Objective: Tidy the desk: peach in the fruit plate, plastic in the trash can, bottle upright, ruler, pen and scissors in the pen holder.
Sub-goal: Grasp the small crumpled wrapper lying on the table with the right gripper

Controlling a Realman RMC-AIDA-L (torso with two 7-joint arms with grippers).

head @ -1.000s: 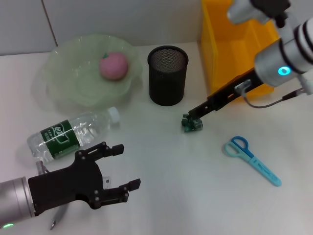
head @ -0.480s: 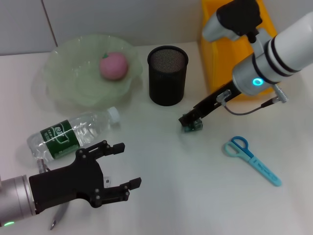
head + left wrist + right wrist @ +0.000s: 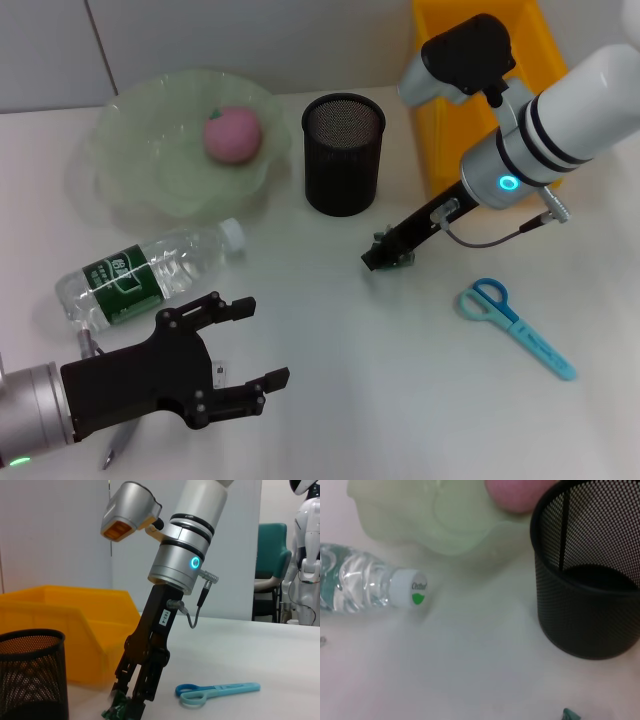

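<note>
Two claws: my left claw (image 3: 245,345), fingers spread, idle above the surface beside the lying bottle (image 3: 150,272). Peach (image 3: 233,134) sits in the plate. My right claw (image 3: 385,252) reaches down for the green plastic (image 3: 393,258) by the pen holder (image 3: 343,153); light, crumply, grip its bulk.

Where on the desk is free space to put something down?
Bare desk lies between the open left gripper and the blue scissors. It is crowded around the black mesh pen holder, where the right gripper is at the green plastic scrap.
</note>
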